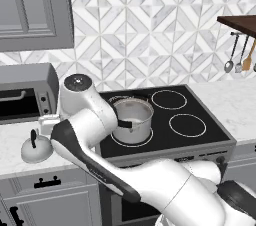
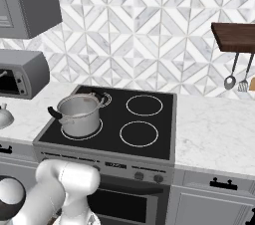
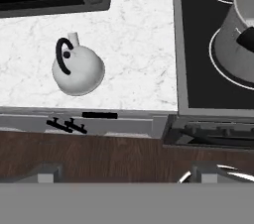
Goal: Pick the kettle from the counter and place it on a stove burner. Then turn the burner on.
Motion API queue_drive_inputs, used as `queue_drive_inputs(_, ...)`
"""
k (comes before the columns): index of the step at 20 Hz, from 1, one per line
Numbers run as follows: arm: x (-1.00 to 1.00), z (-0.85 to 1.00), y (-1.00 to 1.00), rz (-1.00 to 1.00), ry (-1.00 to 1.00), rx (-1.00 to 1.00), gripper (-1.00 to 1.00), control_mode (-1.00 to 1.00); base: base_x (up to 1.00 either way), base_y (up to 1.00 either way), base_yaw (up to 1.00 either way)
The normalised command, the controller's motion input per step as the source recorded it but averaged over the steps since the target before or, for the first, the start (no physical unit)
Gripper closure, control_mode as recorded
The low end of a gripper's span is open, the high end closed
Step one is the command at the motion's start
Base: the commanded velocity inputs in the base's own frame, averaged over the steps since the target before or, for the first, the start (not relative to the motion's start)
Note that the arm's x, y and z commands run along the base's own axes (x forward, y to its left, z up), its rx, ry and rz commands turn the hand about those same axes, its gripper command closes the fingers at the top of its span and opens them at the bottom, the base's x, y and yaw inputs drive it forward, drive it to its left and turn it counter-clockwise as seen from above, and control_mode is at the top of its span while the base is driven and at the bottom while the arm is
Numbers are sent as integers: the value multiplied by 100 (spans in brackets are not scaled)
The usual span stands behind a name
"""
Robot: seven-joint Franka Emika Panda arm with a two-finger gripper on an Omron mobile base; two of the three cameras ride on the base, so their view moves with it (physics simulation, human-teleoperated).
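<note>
I see the kettle sitting on the counter, left of the black cooktop, with bare marble between it and the stove edge. A steel pot occupies the front-left burner, its black handles pointing front-left and back-right; the front-right stove burner lies bare, and so does the back-right ring. The toaster oven stands just behind the kettle. From the left base my own arm covers part of the counter beside the kettle. The right base view catches just the kettle's edge at the far left, and utensils hanging under a wooden shelf. My gripper's jaws stand wide apart, holding nothing.
</note>
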Motion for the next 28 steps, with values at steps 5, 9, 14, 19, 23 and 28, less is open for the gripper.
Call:
queue_drive_inputs(5, 18, -53, 63, -2, 2, 0, -100, -100, 0, 0, 0)
queue_drive_inputs(9, 32, -49, 99, -2, 2, 0, -100, -100, 0, 0, 0)
queue_drive_inputs(14, 43, -13, 67, -3, 0, -12, -100, -100, 0, 0, 0)
queue_drive_inputs(19, 41, -8, 21, -8, 0, -9, -100, -100, 0, 0, 0)
queue_drive_inputs(23, 50, -28, 0, -6, 0, -11, -100, -100, 0, 0, 0)
queue_drive_inputs(28, 55, -52, 0, -1, 0, -14, -100, -100, 0, 0, 0)
